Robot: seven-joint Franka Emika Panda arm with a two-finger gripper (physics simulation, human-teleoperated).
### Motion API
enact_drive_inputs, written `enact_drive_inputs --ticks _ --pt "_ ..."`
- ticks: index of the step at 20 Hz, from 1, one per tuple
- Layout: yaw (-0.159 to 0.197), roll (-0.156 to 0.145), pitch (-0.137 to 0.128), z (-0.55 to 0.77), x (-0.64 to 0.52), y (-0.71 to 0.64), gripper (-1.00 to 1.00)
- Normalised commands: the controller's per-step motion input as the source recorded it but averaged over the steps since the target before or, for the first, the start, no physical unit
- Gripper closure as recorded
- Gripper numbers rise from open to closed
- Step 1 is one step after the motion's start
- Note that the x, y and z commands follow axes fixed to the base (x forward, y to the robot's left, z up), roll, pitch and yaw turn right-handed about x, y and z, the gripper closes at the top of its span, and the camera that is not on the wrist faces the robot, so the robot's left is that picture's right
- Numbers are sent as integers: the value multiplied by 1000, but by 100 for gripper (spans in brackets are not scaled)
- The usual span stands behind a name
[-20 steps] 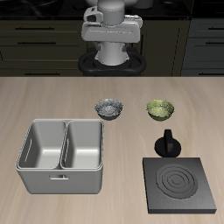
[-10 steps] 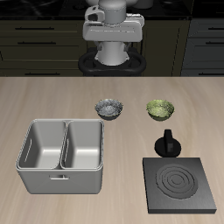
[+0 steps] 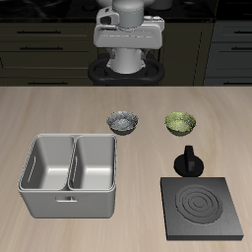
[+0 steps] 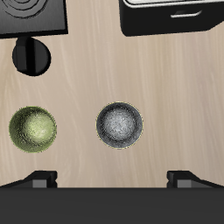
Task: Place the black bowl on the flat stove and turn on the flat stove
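The black bowl stands upright on the wooden table, dark outside with a pale speckled inside. The flat stove is a black square plate with ring marks near the table's front edge. Its black knob sits just behind the plate. My gripper hangs high above the table's back, well apart from the bowl. It is open, its fingertips spread wide with nothing between them.
An olive-green bowl of the same size stands beside the black bowl, behind the stove's knob. A grey two-compartment basin sits in front of the black bowl, beside the stove.
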Motion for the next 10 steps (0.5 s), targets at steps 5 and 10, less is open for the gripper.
enact_drive_inputs --ticks 5,10 --pt "10 -22 36 -284 130 -33 -100" --pt "13 23 55 -351 105 130 -100"
